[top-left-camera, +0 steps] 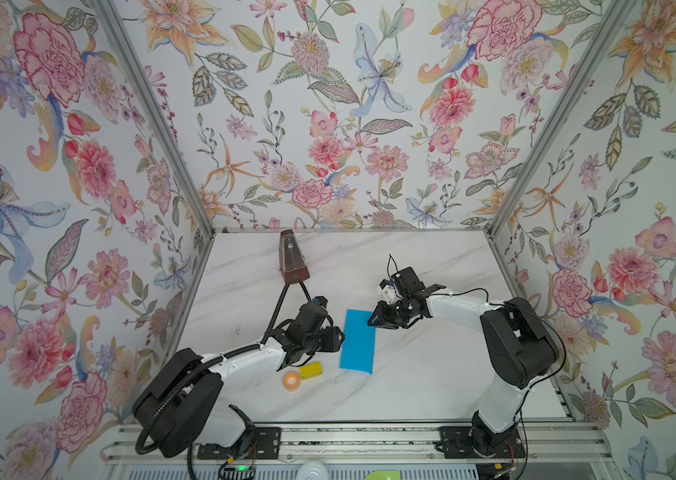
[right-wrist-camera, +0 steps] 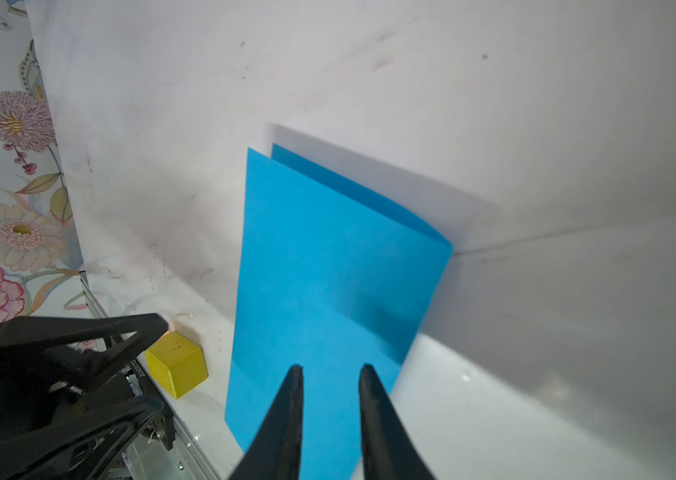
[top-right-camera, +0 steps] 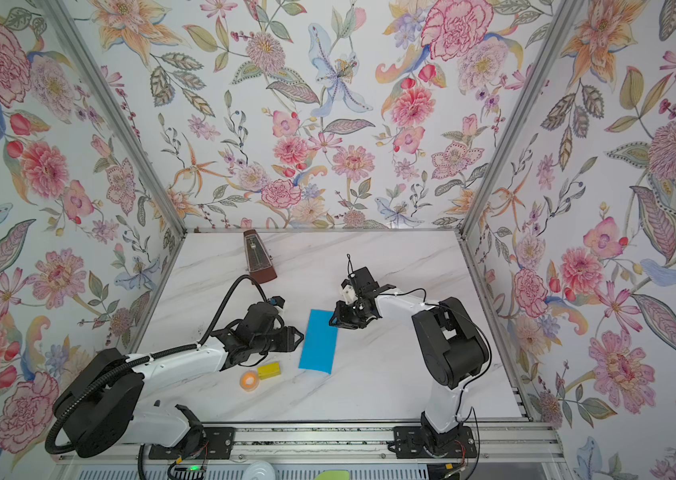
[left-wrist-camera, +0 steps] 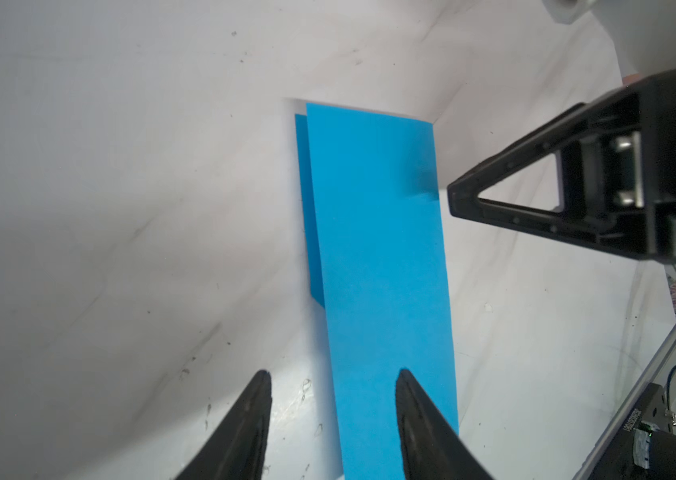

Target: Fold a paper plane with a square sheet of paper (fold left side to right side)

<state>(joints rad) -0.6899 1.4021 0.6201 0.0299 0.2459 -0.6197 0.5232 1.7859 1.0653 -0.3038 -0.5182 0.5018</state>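
Sheet [top-left-camera: 357,340] folded in half, crease unpressed; left hand [left-wrist-camera: 333,386] and right hand [right-wrist-camera: 330,374] released at its edges; later folds apparently remain.

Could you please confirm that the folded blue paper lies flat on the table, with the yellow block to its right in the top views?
Not quite: the block sits to the left of the paper, not the right, as both top views show. The paper is indeed folded and lying on the table.
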